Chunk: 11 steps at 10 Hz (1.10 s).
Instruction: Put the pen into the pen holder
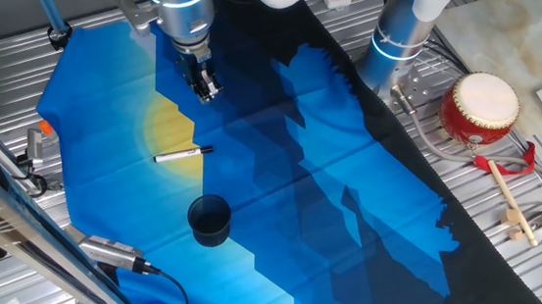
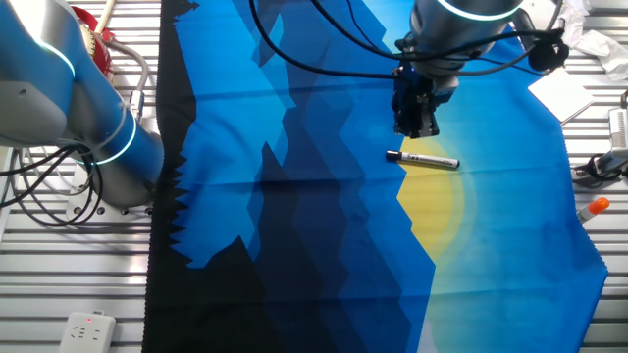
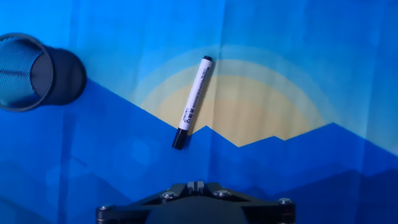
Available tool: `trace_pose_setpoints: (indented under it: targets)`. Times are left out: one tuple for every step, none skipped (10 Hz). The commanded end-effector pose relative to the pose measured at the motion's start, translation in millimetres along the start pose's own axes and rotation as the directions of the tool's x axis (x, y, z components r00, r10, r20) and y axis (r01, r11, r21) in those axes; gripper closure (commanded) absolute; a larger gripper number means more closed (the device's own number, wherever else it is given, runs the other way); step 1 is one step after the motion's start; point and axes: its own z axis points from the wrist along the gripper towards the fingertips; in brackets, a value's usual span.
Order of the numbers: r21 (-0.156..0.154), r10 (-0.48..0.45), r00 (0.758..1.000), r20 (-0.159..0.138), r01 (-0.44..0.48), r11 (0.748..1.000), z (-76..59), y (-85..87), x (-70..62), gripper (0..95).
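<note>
The white-silver pen [image 1: 182, 154] lies flat on the yellow sun patch of the blue cloth, black tip end to the right; it also shows in the other fixed view [image 2: 422, 159] and in the hand view [image 3: 193, 102]. The dark navy pen holder [image 1: 210, 219] stands upright in front of the pen, and in the hand view [image 3: 37, 73] it is at the far left. My gripper [image 1: 206, 91] hangs above the cloth behind the pen, apart from it, and also shows in the other fixed view [image 2: 416, 126]. Its fingers are pressed together and hold nothing.
A red drum with a cream top [image 1: 479, 107] and a wooden drumstick [image 1: 510, 200] sit at the right, off the cloth. A second arm's base [image 1: 395, 47] stands at the back. Cables and a silver cylinder [image 1: 110, 252] lie along the front left edge.
</note>
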Motion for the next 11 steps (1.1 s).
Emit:
trace_pose_setpoints:
  targets:
    - [0.005,0.094,0.996,0.010,-0.094,0.996,-1.4,0.2,-0.4,95.0]
    - [0.009,0.078,0.997,0.005,-0.078,0.997,-2.7,0.2,-2.3,95.0]
    - [0.009,0.065,0.998,0.006,-0.065,0.998,-3.4,0.2,-3.2,95.0]
    - [0.007,0.071,0.997,0.011,-0.071,0.997,-4.4,1.0,-2.5,95.0]
    - [0.011,0.081,0.997,0.009,-0.081,0.997,-5.4,1.2,-3.9,95.0]
    - [0.022,0.074,0.997,-0.010,-0.074,0.997,-6.3,1.3,-5.1,95.0]
    - [0.020,0.100,0.994,-0.040,-0.099,0.995,-6.3,1.3,-5.2,95.0]
    - [0.009,0.097,0.994,-0.049,-0.097,0.995,-6.4,1.3,-5.1,95.0]
    - [0.003,0.068,0.997,-0.031,-0.068,0.998,-6.5,1.5,-5.0,95.0]
    - [0.007,0.047,0.998,-0.037,-0.047,0.999,-6.7,1.5,-5.1,95.0]
    - [0.012,0.052,0.998,-0.046,-0.051,0.999,-7.0,1.5,-5.6,95.0]
